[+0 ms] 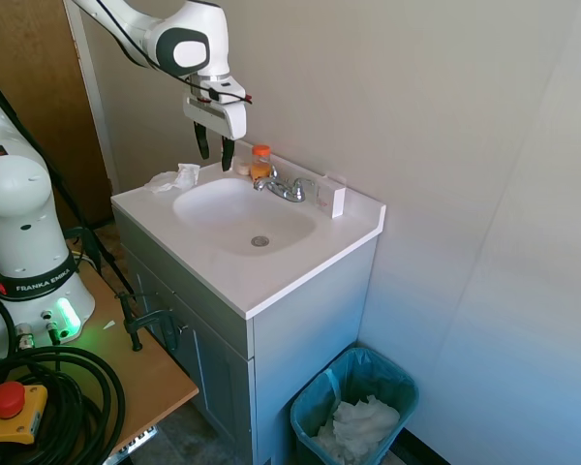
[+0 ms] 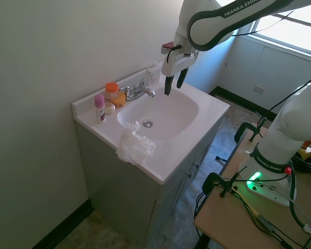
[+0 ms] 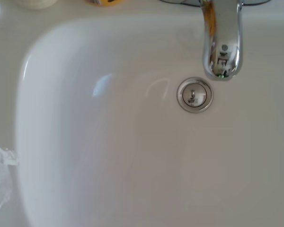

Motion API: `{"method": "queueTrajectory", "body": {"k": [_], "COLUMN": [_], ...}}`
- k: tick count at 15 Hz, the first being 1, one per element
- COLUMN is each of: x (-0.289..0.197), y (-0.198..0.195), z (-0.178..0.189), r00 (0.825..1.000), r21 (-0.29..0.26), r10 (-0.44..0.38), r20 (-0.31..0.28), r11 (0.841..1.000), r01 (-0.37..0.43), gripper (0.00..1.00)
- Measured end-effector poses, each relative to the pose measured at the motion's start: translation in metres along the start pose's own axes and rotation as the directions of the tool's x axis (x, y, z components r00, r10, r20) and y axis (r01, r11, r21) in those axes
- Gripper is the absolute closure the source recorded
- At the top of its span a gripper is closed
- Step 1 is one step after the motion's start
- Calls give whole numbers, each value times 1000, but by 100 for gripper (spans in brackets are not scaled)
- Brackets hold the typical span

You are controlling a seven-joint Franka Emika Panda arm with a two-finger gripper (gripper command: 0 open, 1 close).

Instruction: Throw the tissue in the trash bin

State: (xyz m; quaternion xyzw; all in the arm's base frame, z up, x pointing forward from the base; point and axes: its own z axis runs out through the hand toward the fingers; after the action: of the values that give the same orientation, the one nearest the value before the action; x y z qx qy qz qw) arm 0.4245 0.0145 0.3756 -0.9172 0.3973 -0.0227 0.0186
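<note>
My gripper (image 1: 215, 147) hangs over the sink (image 2: 189, 111), fingers spread, holding nothing. The tissue (image 2: 135, 147) lies at the vanity's front corner; the trash bin (image 1: 315, 404) stands on the floor beside the vanity.

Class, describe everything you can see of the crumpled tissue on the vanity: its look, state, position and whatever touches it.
The tissue is a small wad of thin white paper, crumpled, with ragged edges. It lies on the flat white counter at the sink's rim, by the vanity's corner, and one edge droops slightly past the countertop's side. Only the counter touches it. The gripper hangs open above the basin, well apart from it. The wrist view catches just a sliver of it at the basin's edge.
</note>
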Motion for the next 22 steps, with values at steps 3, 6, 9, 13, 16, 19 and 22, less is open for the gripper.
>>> {"method": "queueTrajectory", "body": {"k": [3, 6, 9, 13, 16, 19, 22], "x": [-4, -36, -83, -116, -137, -156, -158], "y": [-5, -37, -83, -139, -162, -167, -166], "z": [2, 5, 17, 34, 66, 105, 126], "r00": [1000, 999, 995, 990, 989, 989, 988], "r21": [-9, 21, 58, 62, 22, -16, -46], "r10": [6, -9, -30, -44, -60, -72, -65], "r20": [-9, -48, -92, -135, -135, -126, -138], "r11": [1000, 1000, 998, 997, 998, 997, 997], "r01": [-6, 10, 35, 53, 64, 71, 59], "gripper": [0, 0, 0, 0, 0, 0, 100]}}
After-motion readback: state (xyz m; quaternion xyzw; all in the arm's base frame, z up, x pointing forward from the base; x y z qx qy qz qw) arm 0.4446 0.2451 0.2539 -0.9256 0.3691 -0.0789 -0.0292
